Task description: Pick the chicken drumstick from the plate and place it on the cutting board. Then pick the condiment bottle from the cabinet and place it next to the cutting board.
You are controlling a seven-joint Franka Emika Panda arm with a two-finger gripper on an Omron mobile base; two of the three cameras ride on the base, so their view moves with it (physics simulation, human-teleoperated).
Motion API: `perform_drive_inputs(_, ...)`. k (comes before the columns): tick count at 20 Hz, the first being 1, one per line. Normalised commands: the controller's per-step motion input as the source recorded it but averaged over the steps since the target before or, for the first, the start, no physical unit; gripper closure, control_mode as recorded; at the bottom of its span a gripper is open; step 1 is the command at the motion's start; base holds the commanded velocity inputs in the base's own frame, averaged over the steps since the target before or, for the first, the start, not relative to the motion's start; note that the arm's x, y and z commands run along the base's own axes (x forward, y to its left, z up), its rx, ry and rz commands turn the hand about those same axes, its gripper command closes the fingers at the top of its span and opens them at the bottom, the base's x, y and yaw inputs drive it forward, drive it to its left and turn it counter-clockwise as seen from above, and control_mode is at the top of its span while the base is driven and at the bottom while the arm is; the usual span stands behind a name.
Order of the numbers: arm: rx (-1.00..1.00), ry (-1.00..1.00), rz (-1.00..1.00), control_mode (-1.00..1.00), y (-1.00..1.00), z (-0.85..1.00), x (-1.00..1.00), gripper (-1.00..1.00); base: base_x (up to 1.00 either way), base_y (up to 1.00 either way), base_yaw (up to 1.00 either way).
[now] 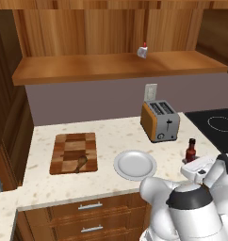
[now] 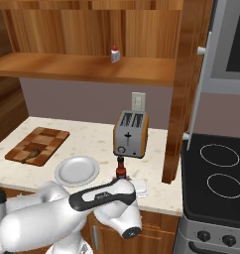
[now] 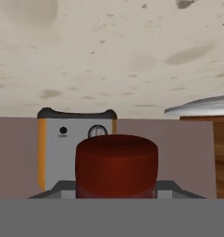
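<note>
The condiment bottle [image 1: 191, 150] [image 2: 121, 168], dark red-brown with a black cap, stands upright just right of the plate, in front of the toaster. My gripper [image 1: 193, 165] [image 2: 124, 182] is shut on its lower body, which hides the base. In the hand view its red-brown body [image 3: 116, 164] sits between my gripper's [image 3: 116, 190] tips. The chicken drumstick [image 1: 81, 162] [image 2: 32, 155] lies on the checkered cutting board [image 1: 73, 141] [image 2: 47, 136] at the left. The round plate [image 1: 134, 165] [image 2: 76, 171] is bare. The cabinet shelf [image 1: 87, 68] [image 2: 67, 67] runs above.
An orange-sided toaster [image 1: 159, 121] [image 2: 130, 134] [image 3: 77, 148] stands behind the bottle. A tiny white object with a red tip [image 1: 142, 52] [image 2: 114, 54] sits on the shelf. A black stove top [image 1: 219, 124] [image 2: 218, 173] lies to the right, past a wooden post [image 2: 179, 99].
</note>
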Motion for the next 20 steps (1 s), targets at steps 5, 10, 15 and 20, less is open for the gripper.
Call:
perform_drive_inputs(5,0.0,-0.05,0.0,-1.0,0.0,-0.22,0.06,1.0,0.0,0.0,0.0)
perform_drive_inputs(10,0.0,-0.04,0.0,-1.0,0.0,-0.21,0.09,1.0,0.0,0.0,0.0)
perform_drive_inputs(15,0.0,-0.02,0.0,-1.0,0.0,-0.23,0.07,1.0,0.0,0.0,0.0)
perform_drive_inputs(20,0.0,-0.03,0.0,-1.0,0.0,-0.24,0.03,1.0,0.0,0.0,0.0)
